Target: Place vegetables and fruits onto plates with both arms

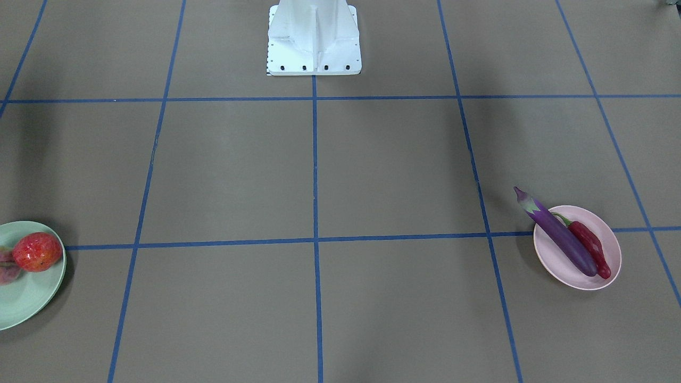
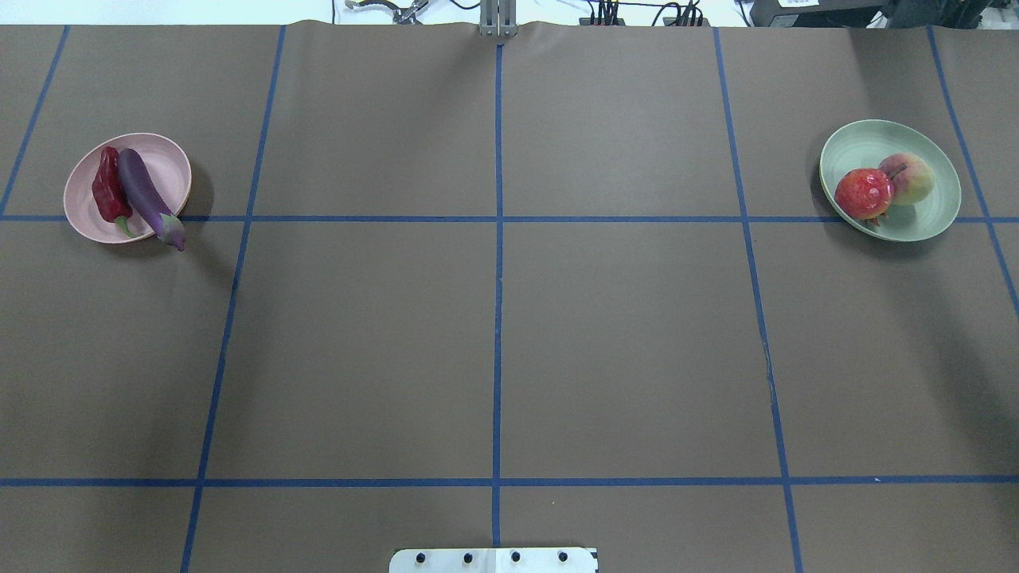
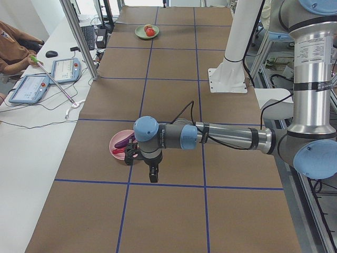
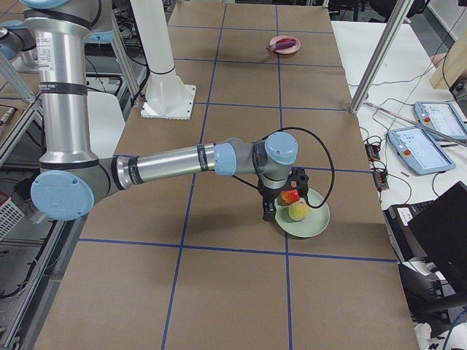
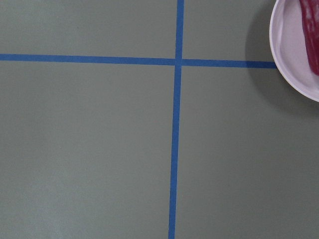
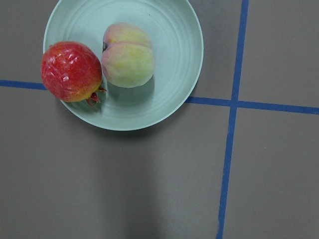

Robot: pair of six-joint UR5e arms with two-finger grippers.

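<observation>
On the pink plate (image 2: 171, 159) the eggplant (image 2: 143, 191) and chili (image 2: 106, 187) are lying, peach (image 6: 127, 57) and pomegranate (image 6: 71, 71) sitting on the green plate (image 6: 174, 40) — glossy, likely slippery, best gripped mid-body (left gripper (image 3: 152, 173), right gripper (image 4: 268, 211): both wide open).

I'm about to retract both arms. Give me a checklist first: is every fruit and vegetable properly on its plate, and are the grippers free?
1. Long glossy purple eggplant on round pale pink plate: ok; its cap end overhangs the rim.
2. Wrinkled red chili pepper on the pink plate: ok.
3. Pale yellow-pink peach on round mint green plate: ok.
4. Red-and-yellow pomegranate on the green plate: ok, but sitting at the rim.
5. Left gripper open and empty: ok.
6. Right gripper open and empty: ok.
</observation>
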